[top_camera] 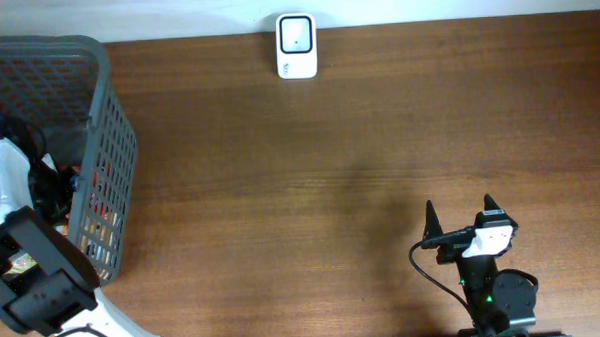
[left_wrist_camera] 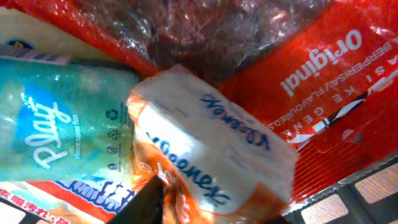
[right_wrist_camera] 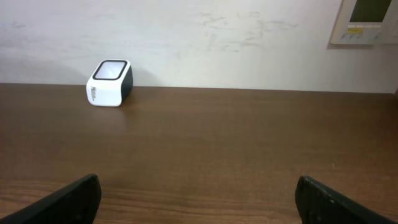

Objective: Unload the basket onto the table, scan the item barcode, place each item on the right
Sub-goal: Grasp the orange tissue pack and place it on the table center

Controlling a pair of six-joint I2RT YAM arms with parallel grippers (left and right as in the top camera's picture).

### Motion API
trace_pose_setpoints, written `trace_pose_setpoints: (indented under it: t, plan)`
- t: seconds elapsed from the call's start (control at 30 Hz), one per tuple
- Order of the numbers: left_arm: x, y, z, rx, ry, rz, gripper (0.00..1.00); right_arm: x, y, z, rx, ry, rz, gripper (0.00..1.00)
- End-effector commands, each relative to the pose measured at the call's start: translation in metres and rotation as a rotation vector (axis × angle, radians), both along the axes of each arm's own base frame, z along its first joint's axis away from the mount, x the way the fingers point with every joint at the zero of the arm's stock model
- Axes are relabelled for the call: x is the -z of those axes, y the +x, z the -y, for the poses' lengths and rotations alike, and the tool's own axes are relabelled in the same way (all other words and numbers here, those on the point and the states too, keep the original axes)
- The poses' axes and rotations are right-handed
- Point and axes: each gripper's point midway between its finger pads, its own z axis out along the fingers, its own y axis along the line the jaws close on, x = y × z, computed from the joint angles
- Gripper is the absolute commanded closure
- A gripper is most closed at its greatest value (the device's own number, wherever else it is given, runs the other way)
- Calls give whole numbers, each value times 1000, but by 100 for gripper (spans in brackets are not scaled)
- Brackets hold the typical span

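Alt text: three views of a two-armed rig at a brown wooden table (top_camera: pixel 280 169).

From overhead I see my left arm (top_camera: pixel 23 248) reaching down into a grey mesh basket (top_camera: pixel 113 125) at the table's left edge. My right gripper (top_camera: pixel 459 208) sits well apart at the near right, fingers spread wide and holding nothing. The left arm is by far the nearer to the goods.

In the left wrist view a Kleenex pack (left_wrist_camera: pixel 211 140) fills the middle. It is white and orange and blurred. Its long axis runs on a slant from upper left to lower right. It lies just ahead of my left gripper (left_wrist_camera: pixel 211 214), with its lower end reaching down between the fingers. One dark finger (left_wrist_camera: pixel 146 202) shows at the bottom edge, against the pack's lower left side. I cannot tell whether the fingers have pinched the pack or only flank it.

Readable writing: "Kleenex" twice in blue script on the pack. "Play" appears in white on a teal packet (left_wrist_camera: pixel 62 124) to its left. "Original" reads upside down on a red bag (left_wrist_camera: pixel 336 81) behind. Smaller print is too blurred to read, and part of a barcode shows at the teal packet's upper edge.

The white scanner (top_camera: pixel 297 47) stands at the table's far edge, near the middle and well apart from the basket. To be read, the pack must travel there.
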Motion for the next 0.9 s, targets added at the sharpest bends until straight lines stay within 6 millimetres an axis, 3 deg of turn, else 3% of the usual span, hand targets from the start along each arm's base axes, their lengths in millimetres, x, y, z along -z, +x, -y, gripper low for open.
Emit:
trace_pose_setpoints:
  t: [0.0, 0.07, 0.17, 0.23, 0.27, 0.3, 0.37, 0.4, 0.43, 0.47, 0.5, 0.57, 0.6, 0.67, 0.7, 0.73, 0.87]
  plan:
    - [0, 4, 2, 9, -1, 15, 96, 3, 0, 2, 12, 5, -5, 1]
    - [-11, 15, 5, 6, -30, 66, 100, 3, 0, 2, 12, 5, -5, 2]
    - [-79, 55, 15, 12, -113, 257, 100, 3, 0, 2, 13, 5, -5, 2]
    - [-181, 92, 17, 59, -89, 540, 100, 3, 0, 2, 12, 5, -5, 1]
    - [-232, 100, 22, 93, -57, 672, 100, 3, 0, 2, 12, 5, -5, 2]
    - [-268, 100, 28, 121, -34, 766, 100, 3, 0, 2, 13, 5, -5, 2]
    - [-356, 89, 65, 233, 1, 1010, 100, 3, 0, 2, 12, 5, -5, 1]
    - [-387, 80, 92, 305, 0, 1102, 100, 3, 0, 2, 13, 5, -5, 2]
    - [-406, 75, 121, 377, -19, 1157, 100, 3, 0, 2, 13, 5, -5, 2]
    - [-412, 73, 145, 431, -44, 1174, 100, 3, 0, 2, 12, 5, -5, 2]
    - [-407, 73, 189, 522, -122, 1151, 100, 3, 0, 2, 12, 5, -5, 2]
    - [-372, 76, 304, 849, -282, 1028, 100, 3, 0, 2, 12, 5, -5, 2]
    - [-356, 77, 326, 904, -281, 971, 100, 3, 0, 2, 12, 5, -5, 2]
    - [-299, 84, 369, 998, -210, 775, 100, 3, 0, 2, 12, 5, -5, 2]
    - [-260, 84, 404, 1068, -235, 668, 100, 3, 0, 2, 12, 5, -5, 2]
    - [-229, 86, 426, 1111, -238, 604, 100, 3, 0, 2, 12, 5, -5, 2]
    - [-107, 118, 507, 1281, -221, 543, 100, 3, 0, 2, 12, 5, -5, 2]
